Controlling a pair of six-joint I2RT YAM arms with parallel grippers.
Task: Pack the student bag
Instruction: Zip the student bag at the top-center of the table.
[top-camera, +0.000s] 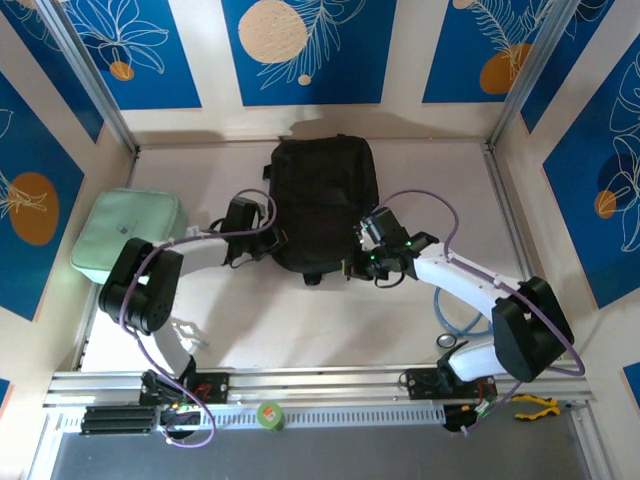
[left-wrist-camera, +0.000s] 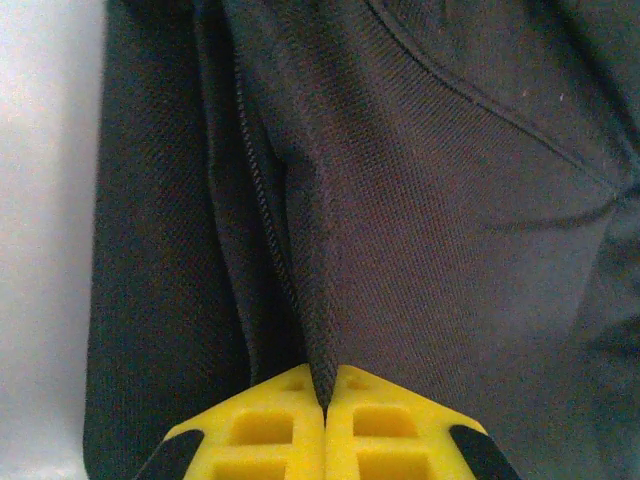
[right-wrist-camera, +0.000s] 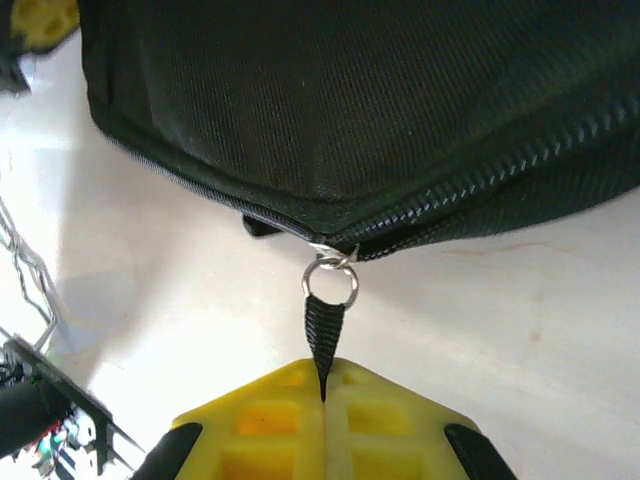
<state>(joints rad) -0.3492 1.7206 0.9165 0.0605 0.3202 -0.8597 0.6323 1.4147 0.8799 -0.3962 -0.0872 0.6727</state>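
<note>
The pale counter (top-camera: 300, 320) carried a black student bag (top-camera: 322, 190) lying flat at the upper centre of the overhead frame, its long side running top to bottom. A mint-green rectangular bag (top-camera: 128, 235) sat at the left edge, well apart from the student bag. At lower right a loop of light blue cable (top-camera: 452, 325) lay just beside a small round ring (top-camera: 447, 341). At lower left lay something clear and crumpled (top-camera: 188, 335). In the right wrist view the student bag's zippered edge (right-wrist-camera: 450, 200) rested on the white surface.
</note>
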